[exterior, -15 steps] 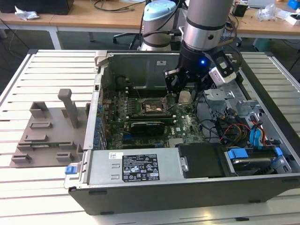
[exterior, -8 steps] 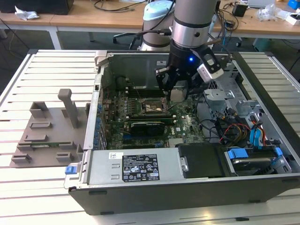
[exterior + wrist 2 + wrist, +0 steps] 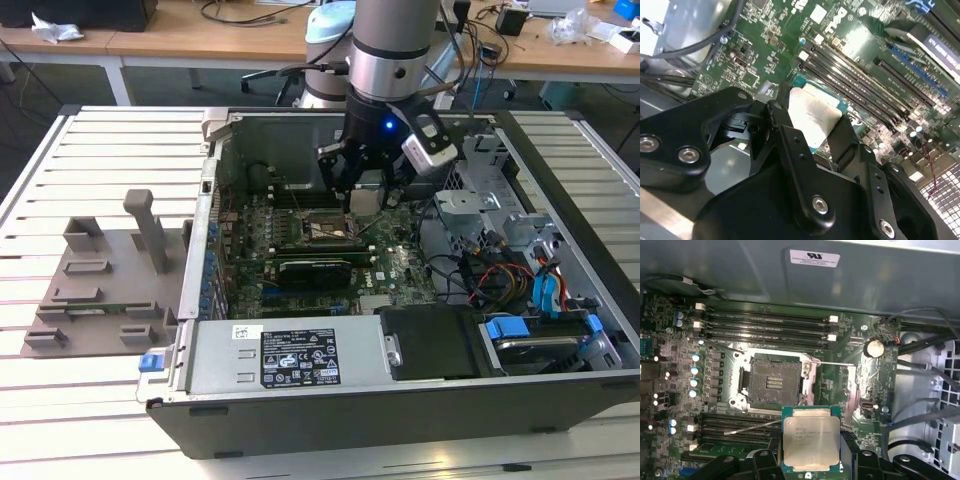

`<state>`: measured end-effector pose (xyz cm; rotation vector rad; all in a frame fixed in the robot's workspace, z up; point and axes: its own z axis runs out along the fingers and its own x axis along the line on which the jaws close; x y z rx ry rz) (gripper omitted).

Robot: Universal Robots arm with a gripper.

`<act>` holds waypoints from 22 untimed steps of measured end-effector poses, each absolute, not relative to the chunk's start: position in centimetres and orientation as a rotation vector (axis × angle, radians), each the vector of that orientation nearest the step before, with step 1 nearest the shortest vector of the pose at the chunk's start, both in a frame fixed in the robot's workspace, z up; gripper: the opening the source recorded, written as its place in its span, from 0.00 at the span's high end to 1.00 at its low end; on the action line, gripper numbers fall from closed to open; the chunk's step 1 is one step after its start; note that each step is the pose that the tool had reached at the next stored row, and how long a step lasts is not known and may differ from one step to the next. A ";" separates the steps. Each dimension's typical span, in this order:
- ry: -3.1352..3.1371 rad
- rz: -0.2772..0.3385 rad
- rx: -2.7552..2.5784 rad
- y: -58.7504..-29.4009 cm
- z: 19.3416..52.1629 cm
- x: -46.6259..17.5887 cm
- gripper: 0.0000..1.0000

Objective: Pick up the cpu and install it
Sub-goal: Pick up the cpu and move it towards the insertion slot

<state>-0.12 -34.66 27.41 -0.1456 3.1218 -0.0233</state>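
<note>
The cpu (image 3: 811, 439), a flat square chip with a silvery top and green rim, sits clamped between my gripper's black fingers (image 3: 766, 461). In the second wrist view the cpu (image 3: 813, 116) shows tilted, with my gripper (image 3: 812, 131) shut on its two opposite edges. In the exterior view my gripper (image 3: 366, 203) hangs inside the open computer case, just above the motherboard, carrying the cpu (image 3: 367, 197). The black socket frame (image 3: 771, 382) lies open beside the chip, with its load plate lifted. The socket (image 3: 330, 233) is a little toward the exterior view's left of the gripper.
Memory slots (image 3: 765, 327) run along both sides of the socket. A long black expansion card (image 3: 315, 268) lies nearer the camera. The power supply (image 3: 290, 355), drive cage (image 3: 520, 250) and loose cables (image 3: 490, 275) crowd the case. A grey fixture (image 3: 100, 290) rests on the slatted table.
</note>
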 end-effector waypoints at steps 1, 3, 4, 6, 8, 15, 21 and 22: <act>3.122 -0.024 -0.146 -34.6 27.4 -0.2 0.45; 3.122 -0.025 -0.146 -34.4 27.3 -0.2 0.45; 3.122 -0.025 -0.146 -34.2 27.2 -0.3 0.45; 3.122 -0.025 -0.146 -33.9 27.1 -0.3 0.45; 3.122 -0.025 -0.146 -33.6 27.0 -0.3 0.45; 3.122 -0.025 -0.146 -33.2 26.7 -0.3 0.45; 3.122 -0.025 -0.146 -32.9 26.5 -0.3 0.45; 3.122 -0.025 -0.146 -32.8 26.4 -0.3 0.45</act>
